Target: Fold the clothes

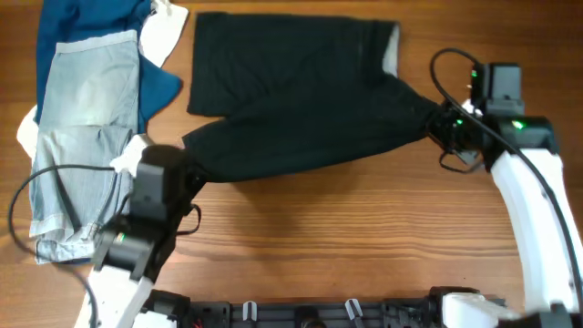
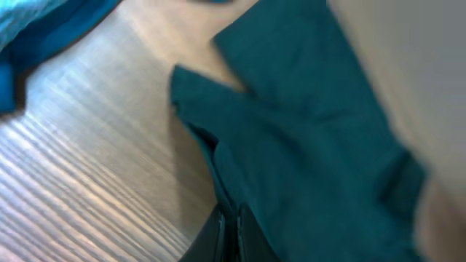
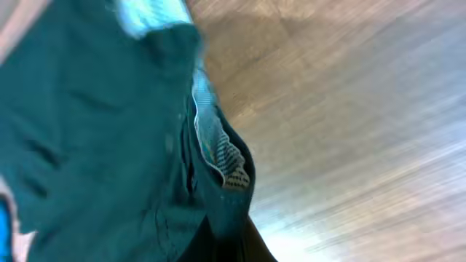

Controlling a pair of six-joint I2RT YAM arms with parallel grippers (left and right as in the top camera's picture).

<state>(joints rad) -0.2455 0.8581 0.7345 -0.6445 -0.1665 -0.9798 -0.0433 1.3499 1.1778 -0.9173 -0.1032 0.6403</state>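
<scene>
The black shorts (image 1: 301, 100) lie across the middle of the table, one leg flat at the back, the near part stretched between my two grippers. My left gripper (image 1: 189, 173) is shut on the near left corner of the shorts; in the left wrist view the fabric (image 2: 313, 145) runs up from the closed fingers (image 2: 231, 236). My right gripper (image 1: 435, 123) is shut on the waistband end at the right; in the right wrist view the fabric (image 3: 109, 131) with a pale inner label (image 3: 218, 156) is pinched in the fingers (image 3: 226, 240).
Pale blue denim shorts (image 1: 77, 137) lie at the far left on a dark blue garment (image 1: 100, 36), with white cloth (image 1: 164, 32) beside them. Bare wooden table (image 1: 364, 228) lies in front of the black shorts.
</scene>
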